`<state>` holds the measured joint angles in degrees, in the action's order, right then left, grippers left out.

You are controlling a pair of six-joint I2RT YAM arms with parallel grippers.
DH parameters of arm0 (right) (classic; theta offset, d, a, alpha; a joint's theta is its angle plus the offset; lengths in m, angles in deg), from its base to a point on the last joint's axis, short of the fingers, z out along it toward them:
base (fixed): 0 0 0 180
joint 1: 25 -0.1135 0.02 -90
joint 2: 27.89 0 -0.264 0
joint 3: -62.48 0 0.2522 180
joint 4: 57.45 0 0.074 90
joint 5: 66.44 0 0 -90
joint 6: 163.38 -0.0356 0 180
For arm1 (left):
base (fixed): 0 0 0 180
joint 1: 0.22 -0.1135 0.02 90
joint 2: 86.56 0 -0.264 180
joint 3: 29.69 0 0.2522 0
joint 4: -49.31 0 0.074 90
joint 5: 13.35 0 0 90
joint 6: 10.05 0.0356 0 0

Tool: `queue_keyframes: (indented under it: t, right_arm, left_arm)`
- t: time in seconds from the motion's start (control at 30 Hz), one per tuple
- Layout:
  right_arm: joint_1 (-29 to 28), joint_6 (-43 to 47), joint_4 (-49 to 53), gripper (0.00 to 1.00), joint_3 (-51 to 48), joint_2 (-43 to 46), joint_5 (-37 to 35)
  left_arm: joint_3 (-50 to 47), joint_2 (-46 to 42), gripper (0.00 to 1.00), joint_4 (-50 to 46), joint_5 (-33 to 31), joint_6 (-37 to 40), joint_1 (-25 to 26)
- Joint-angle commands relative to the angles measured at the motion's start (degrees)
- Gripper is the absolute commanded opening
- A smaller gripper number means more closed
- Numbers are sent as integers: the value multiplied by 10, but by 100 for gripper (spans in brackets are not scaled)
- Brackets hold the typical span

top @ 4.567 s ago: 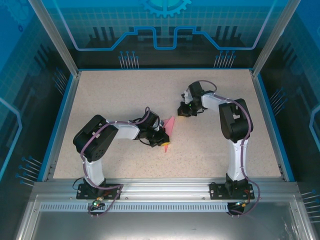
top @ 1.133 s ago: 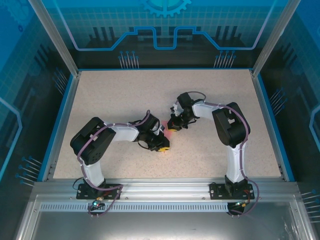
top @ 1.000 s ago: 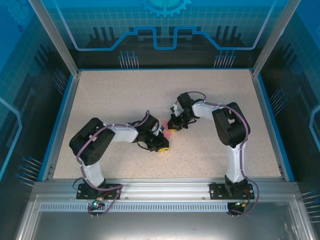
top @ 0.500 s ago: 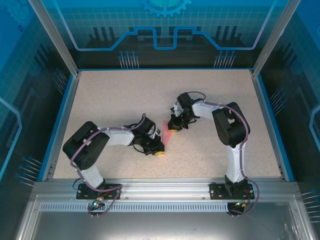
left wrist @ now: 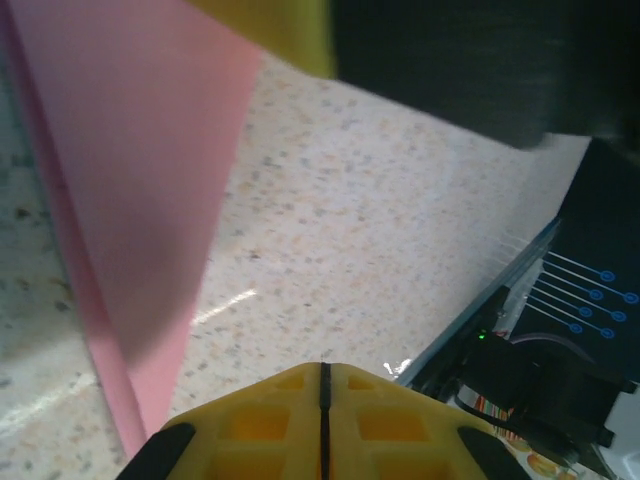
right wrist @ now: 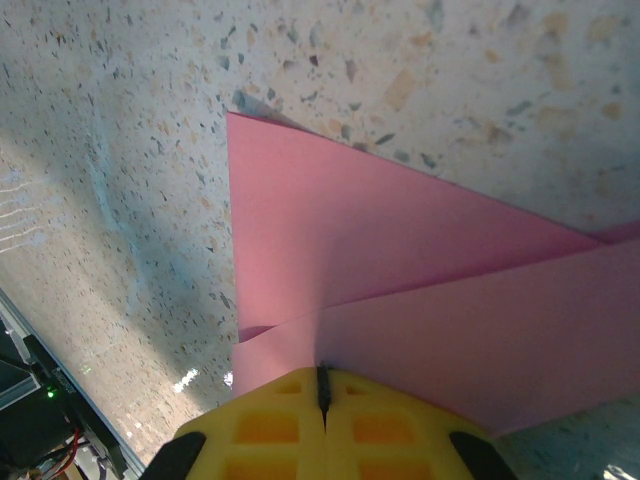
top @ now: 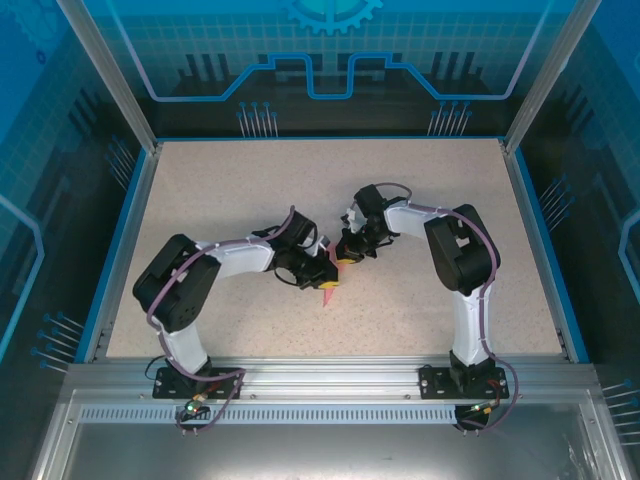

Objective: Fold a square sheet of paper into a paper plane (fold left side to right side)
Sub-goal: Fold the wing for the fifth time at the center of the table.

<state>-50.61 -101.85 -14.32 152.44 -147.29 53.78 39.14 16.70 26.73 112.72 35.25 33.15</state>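
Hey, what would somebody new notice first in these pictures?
The eye goes first to the pink folded paper, a bright pointed shape at the middle of the speckled table. Both arms converge on it there: the left gripper and the right gripper, each with yellow tips shut, sit right at the paper.
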Motion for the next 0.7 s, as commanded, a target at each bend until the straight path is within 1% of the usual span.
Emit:
queue_keyframes:
  t: [0.0, 0.23, 0.67]
  right_arm:
    - [4, 3, 25, 3, -4, -27, -60]
    - [5, 3, 30, 3, -4, -29, -66]
    - [5, 6, 37, 3, -2, -28, -71]
  left_arm:
    - [7, 29, 9, -22, 23, 20, 2]
    - [-16, 33, 9, -47, 15, 38, 8]
    - [-104, -13, 8, -66, 12, 40, 9]
